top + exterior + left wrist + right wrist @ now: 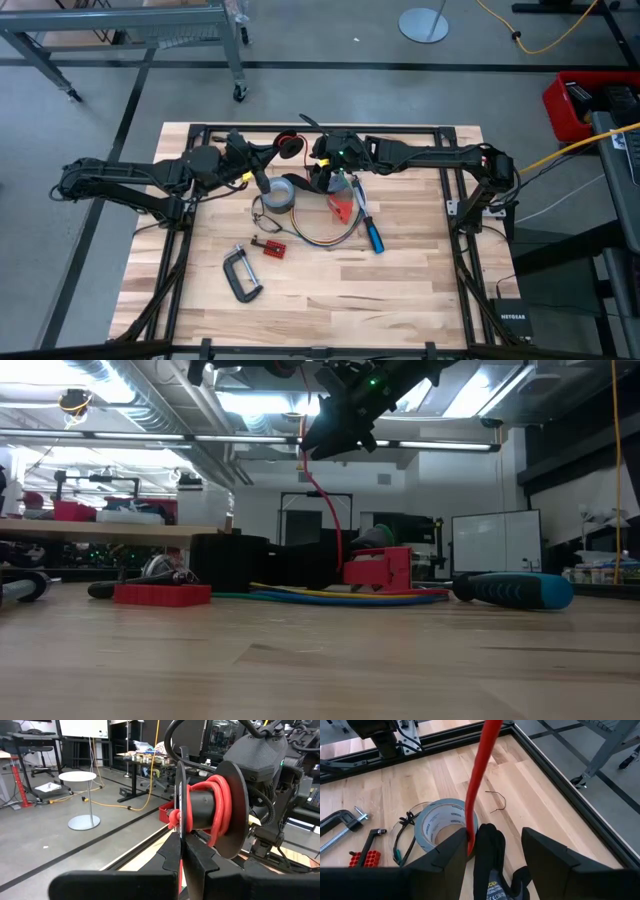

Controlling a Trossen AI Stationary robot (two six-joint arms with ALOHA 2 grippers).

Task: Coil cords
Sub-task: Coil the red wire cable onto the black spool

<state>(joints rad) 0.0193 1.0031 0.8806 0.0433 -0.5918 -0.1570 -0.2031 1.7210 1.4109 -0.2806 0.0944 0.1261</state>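
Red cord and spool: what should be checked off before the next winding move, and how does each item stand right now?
1. Spool secured: ok. The left gripper has its fingers shut on the flange.
2. Red cord started on the spool: ok. Several turns sit around the hub.
3. Right gripper gripping the red cord: not ok. The fingers are open and the cord runs beside one of them.
4. Cord's lower run clear of the tape roll: cannot tell. A finger hides it.
5. Multicolour cord coiled: not ok. It lies in a loose loop on the table.
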